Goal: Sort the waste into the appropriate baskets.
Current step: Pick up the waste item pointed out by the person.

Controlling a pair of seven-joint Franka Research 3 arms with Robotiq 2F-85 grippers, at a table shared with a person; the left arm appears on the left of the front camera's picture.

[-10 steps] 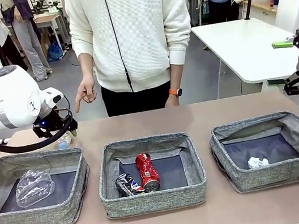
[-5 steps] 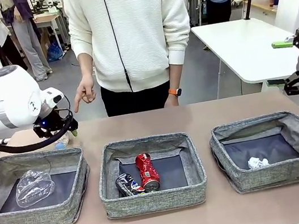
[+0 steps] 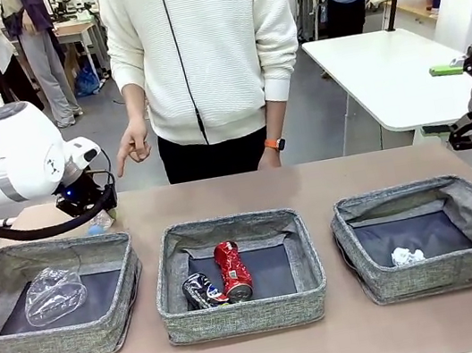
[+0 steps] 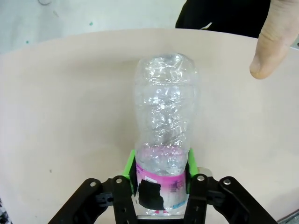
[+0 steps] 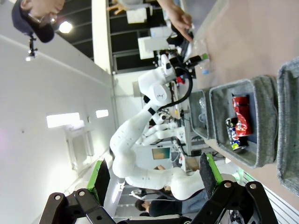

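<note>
A crumpled clear plastic bottle [image 4: 164, 140] with a pink label was clamped between the left gripper [image 4: 161, 169] jaws on the smooth beige worktop [image 4: 70, 116]; the right gripper [image 5: 154, 175] jaws were spread wide.

The tan table [image 3: 309, 178] carries three grey baskets [image 3: 237, 276] (side by side) and a clear bottle [image 4: 164, 130].

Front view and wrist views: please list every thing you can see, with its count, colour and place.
Baskets: three, grey woven, in a row on the table.
Crushed plastic bottle: one, clear, in the left basket.
Drink cans: two, red and dark blue-black, in the middle basket.
Paper ball: one, white, in the right basket.
Plastic bottle: one, clear with pink label, on the table behind the left basket.
Person's hand: pointing down near the bottle.
Left gripper: pads against the bottle.
Right gripper: open, raised at the right.
</note>
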